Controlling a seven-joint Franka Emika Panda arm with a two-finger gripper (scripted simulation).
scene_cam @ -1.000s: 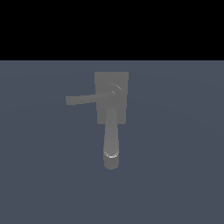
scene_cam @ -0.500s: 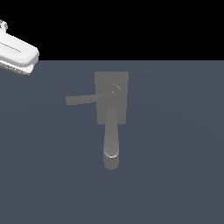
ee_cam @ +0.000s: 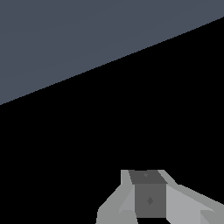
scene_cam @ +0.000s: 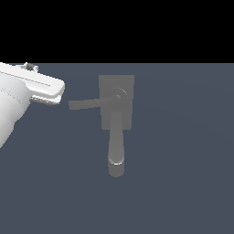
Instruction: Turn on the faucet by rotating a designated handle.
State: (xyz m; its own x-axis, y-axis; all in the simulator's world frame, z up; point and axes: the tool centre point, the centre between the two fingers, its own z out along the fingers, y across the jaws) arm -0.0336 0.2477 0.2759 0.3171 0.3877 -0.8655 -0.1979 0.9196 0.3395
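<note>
The dull grey faucet point(scene_cam: 116, 87) lies in the middle of the exterior view, with its base block at the back. Its round spout point(scene_cam: 116, 151) runs toward the front. The thin handle point(scene_cam: 89, 103) reaches from a small round pivot point(scene_cam: 120, 94) toward the exterior view's left. My white arm's hand point(scene_cam: 43, 89) comes in from that side and ends just short of the handle's free tip, slightly above it, apart from it. In the wrist view my gripper point(ee_cam: 148, 199) shows as one joined grey block with no gap between the fingers and nothing held. The faucet is out of the wrist view.
A flat blue-grey floor point(scene_cam: 183, 173) spreads around the faucet, under a black background. The bulky white arm link point(scene_cam: 9, 114) fills the exterior view's left edge.
The arm came in from the exterior view's upper left and moved right and down toward the handle's tip. The faucet and its handle have not moved.
</note>
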